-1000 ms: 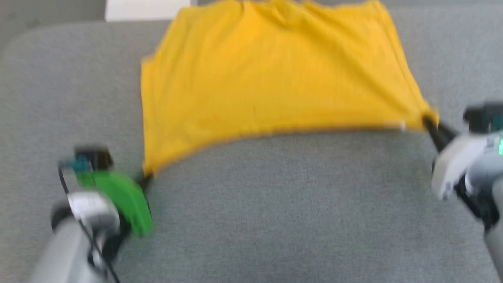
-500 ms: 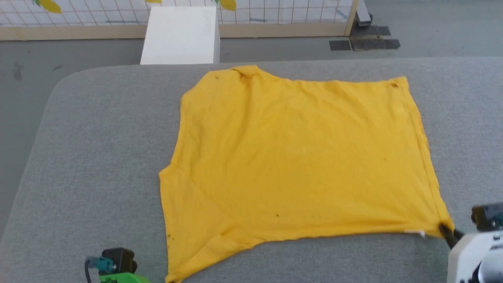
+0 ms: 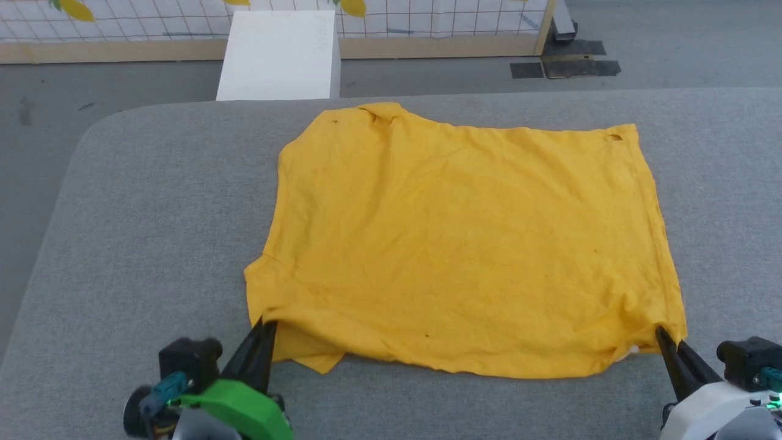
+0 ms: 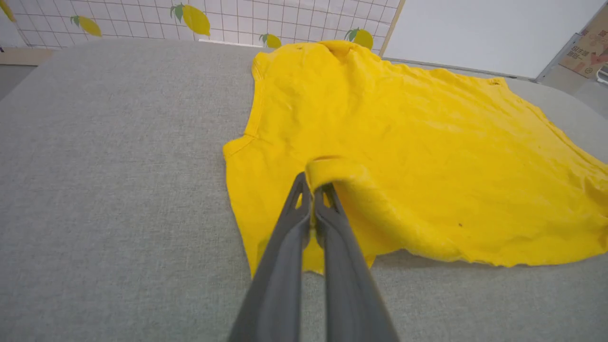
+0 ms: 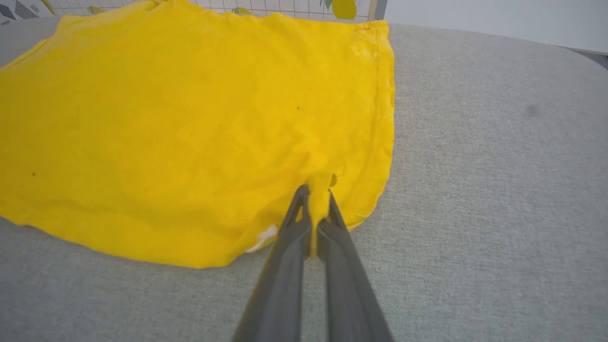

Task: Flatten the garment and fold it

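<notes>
The garment (image 3: 464,244) is a plain mustard-yellow shirt spread on the grey table (image 3: 153,214), its print not showing. My left gripper (image 3: 266,324) is shut on the garment's near left corner, lifting a small fold of cloth (image 4: 327,166). My right gripper (image 3: 661,335) is shut on the near right corner, where the cloth (image 5: 317,190) bunches between the fingers. The near edge between the two grips sags in a loose wave, and a white label (image 5: 263,237) peeks out beneath the hem near the right grip.
A white box (image 3: 278,55) stands on the floor beyond the table's far edge, before a low gridded panel with a wooden frame (image 3: 427,36). Dark mats (image 3: 565,64) lie on the floor at the far right. Bare grey table surrounds the garment on all sides.
The camera tilted up early on. Since half a second ago both grippers have moved forward with the near corners, so the taut near edge has gone slack and rippled.
</notes>
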Motion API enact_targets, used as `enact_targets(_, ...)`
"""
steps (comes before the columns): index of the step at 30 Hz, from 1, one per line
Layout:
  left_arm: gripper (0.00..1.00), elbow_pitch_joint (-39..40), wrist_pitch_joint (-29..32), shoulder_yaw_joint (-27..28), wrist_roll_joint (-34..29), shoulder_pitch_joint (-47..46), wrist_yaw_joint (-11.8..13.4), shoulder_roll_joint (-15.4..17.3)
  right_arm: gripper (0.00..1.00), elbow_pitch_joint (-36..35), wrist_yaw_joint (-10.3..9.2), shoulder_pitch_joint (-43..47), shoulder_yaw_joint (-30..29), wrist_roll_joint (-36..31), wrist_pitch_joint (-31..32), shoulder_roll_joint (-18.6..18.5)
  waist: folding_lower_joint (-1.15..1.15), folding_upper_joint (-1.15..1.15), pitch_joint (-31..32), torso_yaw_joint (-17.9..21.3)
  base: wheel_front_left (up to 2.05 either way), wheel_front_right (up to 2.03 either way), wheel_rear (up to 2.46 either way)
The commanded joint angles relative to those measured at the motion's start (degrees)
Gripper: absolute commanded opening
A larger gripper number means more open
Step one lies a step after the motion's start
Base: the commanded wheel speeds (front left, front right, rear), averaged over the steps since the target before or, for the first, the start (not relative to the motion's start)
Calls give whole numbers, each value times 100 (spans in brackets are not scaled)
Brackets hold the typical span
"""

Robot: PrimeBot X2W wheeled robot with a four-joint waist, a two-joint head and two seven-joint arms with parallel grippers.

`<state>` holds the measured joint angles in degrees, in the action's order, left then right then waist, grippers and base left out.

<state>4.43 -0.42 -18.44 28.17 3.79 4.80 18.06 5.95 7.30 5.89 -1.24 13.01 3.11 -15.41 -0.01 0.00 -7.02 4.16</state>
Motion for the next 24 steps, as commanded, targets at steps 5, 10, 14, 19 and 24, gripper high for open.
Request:
enact_targets(5, 0, -279, -137, -230, -327, -876, -261, -45, 0, 21, 19, -425, 101, -43, -47, -93, 1, 0, -115, 93, 0, 0, 0)
enact_targets(10, 0, -539, 122, -302, -380, -1883, -557, 15, 0, 130, 19, -975, 219, 14, 178, -301, 1, 0, -335, 161, 0, 0, 0)
enact_targets(14, 0, -820, 457, -229, -325, -2729, -782, 171, 0, 230, 19, -1465, 389, 117, 464, -486, 1, 0, -596, 244, 0, 0, 0)
enact_targets(19, 0, -1245, 969, -199, -234, -3567, -950, 374, 0, 367, 19, -2054, 547, 282, 759, -693, 1, 0, -939, 331, 0, 0, 0)
enact_targets(24, 0, -1854, 1454, -150, -106, -4105, -1012, 547, 0, 845, 19, -2727, 709, 421, 977, -791, 1, 0, -1260, 416, 0, 0, 0)
